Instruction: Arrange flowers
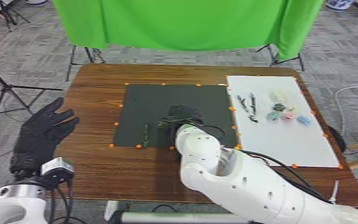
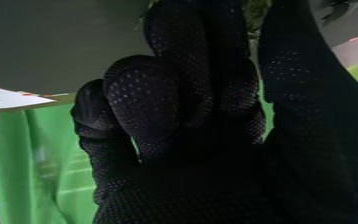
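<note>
Brown wooden table (image 1: 113,177): black rectangular mat (image 1: 149,100) laid centrally, presumably for arranging; white rectangular sheet (image 1: 291,147) at three o'clock, for stock. Black-gloved left hand (image 1: 47,125) held relaxed at nine, clear of work. Small pastel flowers (image 1: 288,115) set out on sheet. Green leafy sprig (image 2: 256,12) pinched over mat by black-gloved right hand (image 2: 193,150), probably for placement.

Desk (image 1: 94,100): wood, smooth. My right hand (image 1: 184,112): matt cloth, textured. My right arm (image 1: 255,182): smooth, plastic-looking. Curtain (image 1: 184,25): matt cloth, softly creased.
</note>
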